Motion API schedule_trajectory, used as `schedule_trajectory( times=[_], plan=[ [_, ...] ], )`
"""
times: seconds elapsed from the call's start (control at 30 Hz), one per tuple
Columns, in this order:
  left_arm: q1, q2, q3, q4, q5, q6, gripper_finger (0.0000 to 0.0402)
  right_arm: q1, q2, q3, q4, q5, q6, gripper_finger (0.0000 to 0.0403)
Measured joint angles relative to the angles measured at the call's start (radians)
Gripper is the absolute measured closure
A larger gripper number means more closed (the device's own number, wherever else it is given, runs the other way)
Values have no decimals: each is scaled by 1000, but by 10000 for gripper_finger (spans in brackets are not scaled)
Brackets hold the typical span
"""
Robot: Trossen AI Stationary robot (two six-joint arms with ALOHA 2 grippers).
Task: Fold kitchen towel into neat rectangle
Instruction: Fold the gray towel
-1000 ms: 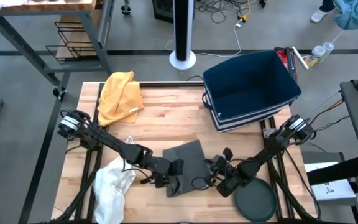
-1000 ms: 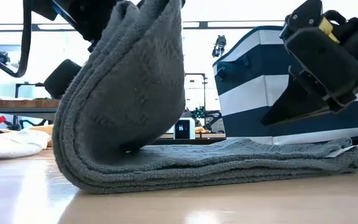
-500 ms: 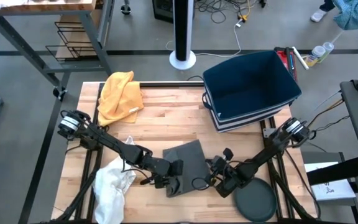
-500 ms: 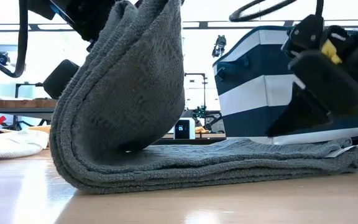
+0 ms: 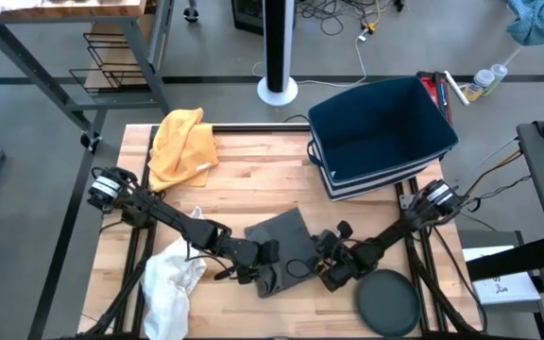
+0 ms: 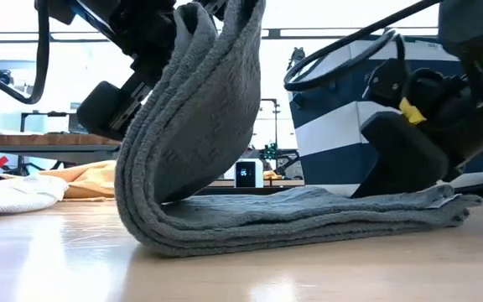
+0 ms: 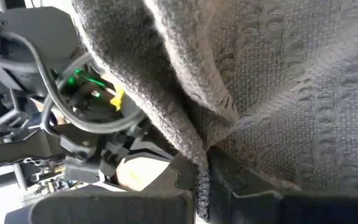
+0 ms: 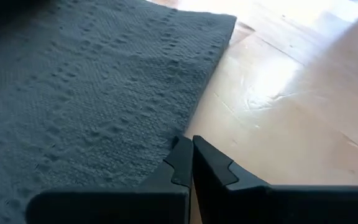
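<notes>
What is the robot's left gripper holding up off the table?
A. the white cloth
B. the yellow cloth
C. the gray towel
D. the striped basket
C: the left gripper is shut on the gray towel, lifting one edge high while the rest lies flat on the table.

The dark grey towel [image 5: 281, 247] has a nubbly woven texture and lies near the front middle of the wooden table. Its lower layers rest flat, stacked in folds, while one end [image 6: 199, 109] is lifted and curls up over the flat part.
</notes>
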Motion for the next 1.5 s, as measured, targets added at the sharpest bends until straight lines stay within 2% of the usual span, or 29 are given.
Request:
schedule_trajectory(
  times=[0.37,0.47,0.6,0.77,1.03,1.5],
  plan=[
    [26,0,0,30,11,10,400,-17,0,0,9,-30,-4,400],
    [35,-2,2,68,60,11,398,-18,0,0,37,-38,-33,400],
    [46,-3,34,24,94,42,398,-19,0,0,72,-57,-75,400],
    [89,0,77,-46,213,-47,400,-19,0,1,84,-69,-82,400],
    [130,1,88,-43,262,-36,397,-18,0,1,88,-72,-84,400],
    [138,89,88,-14,271,-9,396,-19,-5,3,121,-130,-141,400]
  ],
)
